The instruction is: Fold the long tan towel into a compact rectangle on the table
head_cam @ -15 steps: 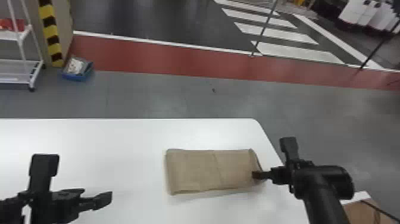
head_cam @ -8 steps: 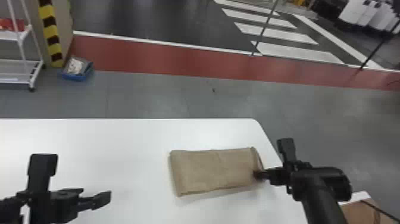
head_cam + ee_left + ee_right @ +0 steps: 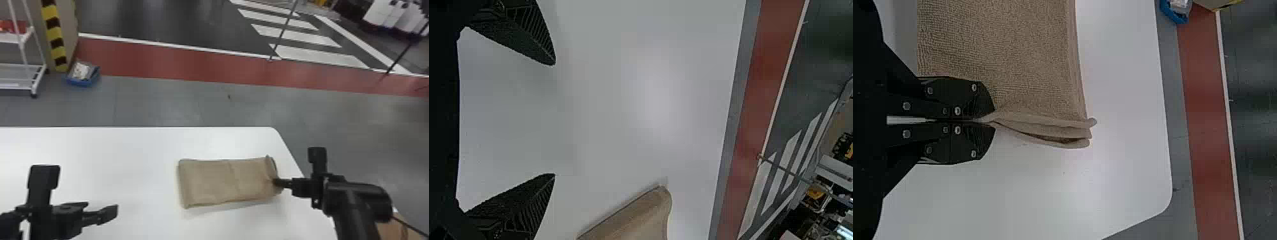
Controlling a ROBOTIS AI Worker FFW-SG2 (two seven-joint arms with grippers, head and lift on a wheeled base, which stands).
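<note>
Item: right gripper [image 3: 993,120], fingers closed on the right end of the towel [image 3: 220,182], towards its near corner. Beyond the fingertips, the layered edge [image 3: 1088,134] fans apart; the cloth puckers at the pinch.

Item: the towel, tan, terry weave, already folded into a flat oblong; lying on the worktop [image 3: 95,153], near its right-hand edge. Left end unheld, lying loose.

Item: left gripper [image 3: 554,119], empty, fingers wide apart; above the worktop, well to the left of the towel.

Hazards, as judged: a one-point grip on one end may slew the oblong if pulled, the far end being free. Layers outside the pinch could slip or spread on lifting, undoing the alignment. A poorly squared end would carry its skew into any further fold. A pull rightward may bring cloth over the nearby edge.

Surface: white, smooth, rounded far corner; likely offers the cloth little friction.

Room: grey floor [image 3: 159,102] beyond; red band [image 3: 191,63] with white border line; white crossing stripes [image 3: 319,54] on dark ground; blue box [image 3: 83,83] on the floor beside a post [image 3: 55,38] striped yellow and black; white wheeled rack [image 3: 19,84] at left.
</note>
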